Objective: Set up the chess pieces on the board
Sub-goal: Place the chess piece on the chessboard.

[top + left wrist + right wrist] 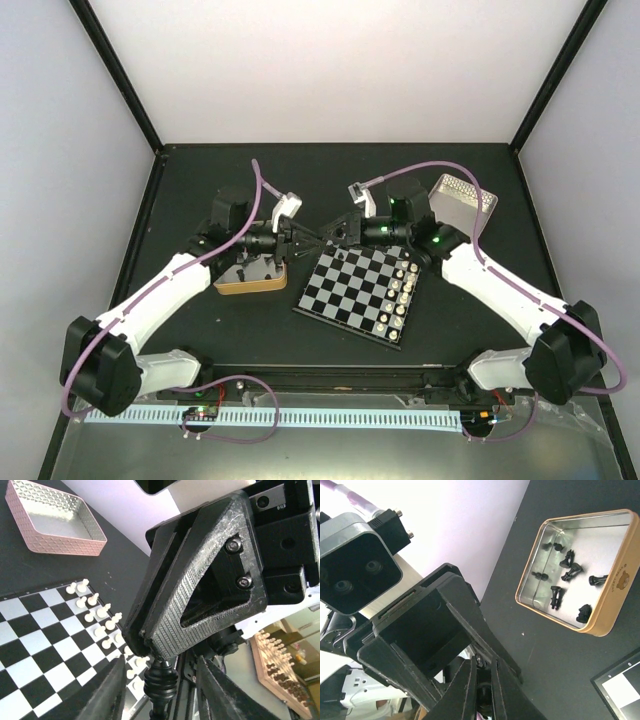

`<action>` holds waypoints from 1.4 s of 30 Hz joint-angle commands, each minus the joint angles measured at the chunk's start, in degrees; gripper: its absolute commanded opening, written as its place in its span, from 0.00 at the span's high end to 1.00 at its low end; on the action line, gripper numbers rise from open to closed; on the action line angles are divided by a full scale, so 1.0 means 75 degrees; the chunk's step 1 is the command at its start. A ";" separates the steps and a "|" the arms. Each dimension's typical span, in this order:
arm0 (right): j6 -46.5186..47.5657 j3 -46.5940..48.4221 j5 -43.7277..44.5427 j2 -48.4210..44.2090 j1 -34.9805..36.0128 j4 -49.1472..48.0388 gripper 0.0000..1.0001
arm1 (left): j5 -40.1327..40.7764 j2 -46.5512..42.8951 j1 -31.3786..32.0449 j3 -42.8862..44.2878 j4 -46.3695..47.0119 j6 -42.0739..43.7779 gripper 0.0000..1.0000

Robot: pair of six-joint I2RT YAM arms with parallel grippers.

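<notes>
Inward we saw both arms meet above the board's [350, 292] far left corner; right gripper [150, 646] pinched a chess piece [160, 681], left gripper [313, 238] spread; tin [616, 594] lettering illegible.

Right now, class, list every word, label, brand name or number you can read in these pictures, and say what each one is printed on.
No text can be read in any view.
gold-rimmed tin: a small dark print on its side wall, too small and blurred to read.
chessboard and pink box: no writing shows.
</notes>
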State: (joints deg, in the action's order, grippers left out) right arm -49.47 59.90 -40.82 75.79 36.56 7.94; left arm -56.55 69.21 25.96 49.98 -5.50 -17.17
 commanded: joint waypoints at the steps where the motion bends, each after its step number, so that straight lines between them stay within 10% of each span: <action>1: -0.0479 -0.0292 0.0576 -0.0386 -0.0042 -0.0540 0.96 | 0.0160 0.0093 0.0024 -0.0029 0.0641 -0.0754 0.52; 12: -0.2693 -0.1383 0.1664 -0.0936 -0.0239 -0.2446 0.95 | 0.1472 -0.0283 0.0220 -0.1937 0.5187 -0.5097 0.36; 20: -0.4571 -0.1772 0.1405 -0.0726 -0.0245 -0.3763 0.95 | 0.3192 -0.0877 0.0865 -0.2537 0.5814 -0.4903 0.37; 42: -0.5576 -0.2145 0.0702 -0.0343 -0.0247 -0.4913 0.95 | 0.3981 -0.1117 0.1076 -0.2684 0.6032 -0.4975 0.88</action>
State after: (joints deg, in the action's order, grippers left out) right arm -91.46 44.21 -34.87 73.28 34.94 -27.86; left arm -28.64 62.50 33.78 29.71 40.14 -55.70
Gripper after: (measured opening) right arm 0.067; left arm 0.171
